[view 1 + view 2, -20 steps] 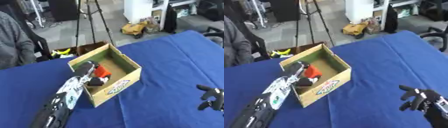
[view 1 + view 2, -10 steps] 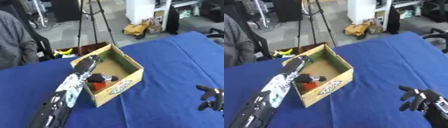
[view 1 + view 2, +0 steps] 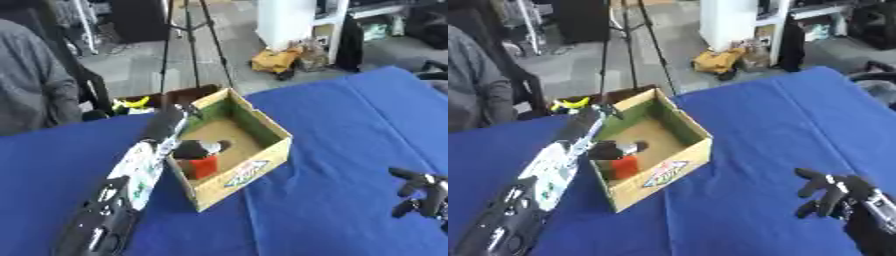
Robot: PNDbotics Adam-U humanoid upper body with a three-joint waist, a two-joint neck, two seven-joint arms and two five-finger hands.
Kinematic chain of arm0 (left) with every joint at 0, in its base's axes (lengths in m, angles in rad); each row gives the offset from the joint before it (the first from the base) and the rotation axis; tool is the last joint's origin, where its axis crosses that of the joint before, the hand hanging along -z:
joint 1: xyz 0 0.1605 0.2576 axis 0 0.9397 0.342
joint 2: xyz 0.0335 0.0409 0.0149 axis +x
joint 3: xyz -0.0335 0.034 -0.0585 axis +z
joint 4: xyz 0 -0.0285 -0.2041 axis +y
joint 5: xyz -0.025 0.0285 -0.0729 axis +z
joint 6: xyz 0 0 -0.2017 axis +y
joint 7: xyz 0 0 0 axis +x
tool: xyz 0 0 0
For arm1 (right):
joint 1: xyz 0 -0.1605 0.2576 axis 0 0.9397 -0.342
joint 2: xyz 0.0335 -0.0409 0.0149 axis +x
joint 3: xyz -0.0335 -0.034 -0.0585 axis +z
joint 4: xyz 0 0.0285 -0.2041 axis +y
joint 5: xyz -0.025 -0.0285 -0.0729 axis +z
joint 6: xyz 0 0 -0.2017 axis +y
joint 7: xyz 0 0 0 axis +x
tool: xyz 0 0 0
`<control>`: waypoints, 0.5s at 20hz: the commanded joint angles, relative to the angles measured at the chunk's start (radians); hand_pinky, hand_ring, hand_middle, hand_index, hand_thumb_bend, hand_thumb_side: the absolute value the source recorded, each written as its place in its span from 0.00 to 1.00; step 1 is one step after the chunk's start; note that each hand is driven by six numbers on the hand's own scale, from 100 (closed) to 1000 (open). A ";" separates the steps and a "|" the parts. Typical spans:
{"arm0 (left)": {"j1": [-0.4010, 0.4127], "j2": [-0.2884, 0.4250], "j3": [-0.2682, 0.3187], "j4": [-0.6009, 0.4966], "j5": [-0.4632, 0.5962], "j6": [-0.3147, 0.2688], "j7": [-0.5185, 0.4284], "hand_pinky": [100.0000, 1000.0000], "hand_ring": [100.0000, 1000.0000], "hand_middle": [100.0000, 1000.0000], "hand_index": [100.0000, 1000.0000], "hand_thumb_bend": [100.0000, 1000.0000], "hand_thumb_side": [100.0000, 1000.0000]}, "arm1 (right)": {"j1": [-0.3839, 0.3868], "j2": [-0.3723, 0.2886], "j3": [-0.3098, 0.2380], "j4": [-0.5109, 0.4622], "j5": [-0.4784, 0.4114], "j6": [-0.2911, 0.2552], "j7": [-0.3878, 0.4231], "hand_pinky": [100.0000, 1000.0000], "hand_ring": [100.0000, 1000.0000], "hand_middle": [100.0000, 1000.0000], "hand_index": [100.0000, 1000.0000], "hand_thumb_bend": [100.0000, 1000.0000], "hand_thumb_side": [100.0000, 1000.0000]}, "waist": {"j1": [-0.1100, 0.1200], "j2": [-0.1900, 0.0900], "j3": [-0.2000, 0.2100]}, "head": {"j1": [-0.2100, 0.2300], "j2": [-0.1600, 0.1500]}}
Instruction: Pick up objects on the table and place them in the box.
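One red-and-dark object (image 3: 201, 159) lies in my cardboard box (image 3: 249, 171) at frame centre, left hand (image 3: 169, 120) over its rim, fingers unreadable, right hand (image 3: 836, 192) spread open lower right.

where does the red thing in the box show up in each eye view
Left eye view: the red object sits left of centre, in the near-left corner of the cardboard box, beside the left arm.
Right eye view: the same object shows further left, again in the near-left corner.
Shared landmark: the printed label on the box's front wall.
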 commanded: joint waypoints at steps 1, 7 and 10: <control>0.034 0.038 0.080 -0.094 0.049 -0.044 0.050 0.51 0.86 0.65 0.68 0.33 0.81 | 0.016 -0.003 -0.026 -0.021 0.007 -0.004 -0.020 0.51 0.95 0.54 0.40 0.00 0.88 | -0.005 -0.022 0.036 | -0.035 0.042; 0.180 0.028 0.185 -0.240 0.138 -0.125 0.140 0.49 0.88 0.65 0.68 0.25 0.88 | 0.038 0.007 -0.045 -0.021 0.033 -0.016 -0.046 0.52 0.95 0.54 0.40 0.00 0.88 | -0.016 -0.016 0.126 | -0.068 0.089; 0.250 0.009 0.185 -0.310 0.181 -0.107 0.183 0.49 0.88 0.65 0.68 0.22 0.92 | 0.037 0.010 -0.045 -0.021 0.038 -0.020 -0.047 0.52 0.95 0.54 0.40 0.00 0.88 | -0.019 -0.010 0.133 | -0.060 0.099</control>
